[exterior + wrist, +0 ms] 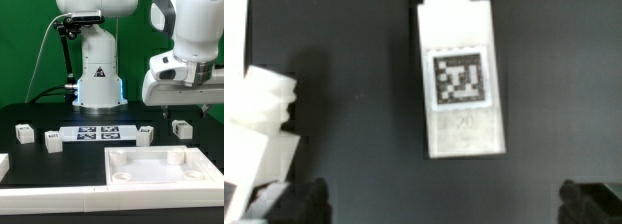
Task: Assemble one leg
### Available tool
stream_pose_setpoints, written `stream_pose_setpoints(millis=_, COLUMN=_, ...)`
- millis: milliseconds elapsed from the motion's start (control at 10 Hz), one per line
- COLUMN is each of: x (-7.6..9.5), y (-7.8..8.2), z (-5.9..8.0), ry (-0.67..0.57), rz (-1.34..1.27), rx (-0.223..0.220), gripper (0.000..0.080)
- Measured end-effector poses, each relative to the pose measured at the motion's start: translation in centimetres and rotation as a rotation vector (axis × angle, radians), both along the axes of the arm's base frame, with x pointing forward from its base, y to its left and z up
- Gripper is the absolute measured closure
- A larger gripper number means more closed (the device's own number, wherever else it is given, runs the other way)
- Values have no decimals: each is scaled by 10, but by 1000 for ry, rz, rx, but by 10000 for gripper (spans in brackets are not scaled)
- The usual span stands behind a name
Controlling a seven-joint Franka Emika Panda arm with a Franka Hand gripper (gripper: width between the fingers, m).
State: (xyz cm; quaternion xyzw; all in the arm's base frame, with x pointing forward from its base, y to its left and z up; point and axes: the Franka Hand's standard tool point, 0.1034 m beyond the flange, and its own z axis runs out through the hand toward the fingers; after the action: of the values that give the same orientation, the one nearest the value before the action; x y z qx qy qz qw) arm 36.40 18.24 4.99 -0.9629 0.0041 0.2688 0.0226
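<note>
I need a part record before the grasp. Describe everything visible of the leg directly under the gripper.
The leg is a small white cuboid block, seemingly matte plastic, with one black-and-white square tag on its upward face, about midway along its length. It lies flat and lengthwise on the black table, in the exterior view just beyond the white base's far right corner. Only the table touches it; the open gripper hovers above, clear of it.

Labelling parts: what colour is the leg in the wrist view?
The leg is white; wrist view.
</note>
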Motion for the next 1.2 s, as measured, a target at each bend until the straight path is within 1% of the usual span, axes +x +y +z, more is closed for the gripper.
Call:
stream_pose_setpoints(millis=100, x=-1, y=0, z=-3, ry=74, rz=6, rx=18, gripper=151)
stream_pose_setpoints(millis=200, x=-3, y=-1, z=-9, ry=129, rz=15, rx=33, gripper=151)
stream_pose_setpoints(millis=300, x=-5, y=-1, z=-14, ry=210, rz=21, rx=54, gripper=151)
stream_pose_setpoints(millis=400, x=-2, y=0, z=-21, ry=230, rz=3, rx=69, gripper=151)
stream_pose_setpoints(millis=500, x=-14, y=0, z=-20, ry=314, rz=11, rx=62, gripper=151)
stream_pose_setpoints(millis=600, x=-21, y=2, z=-25, ry=406, rz=20, rx=43, gripper=151)
stream_pose_setpoints(millis=700, x=-20, y=4, z=-33, ry=419, rz=5, rx=35, gripper=151)
stream_pose_setpoints(millis=900, x=-28, y=5, z=-38, ry=438, rz=-18, rx=1, gripper=151)
stream_pose_setpoints(millis=1200, x=-36, y=10, z=-42, ry=448, rz=-9, rx=-12, gripper=151)
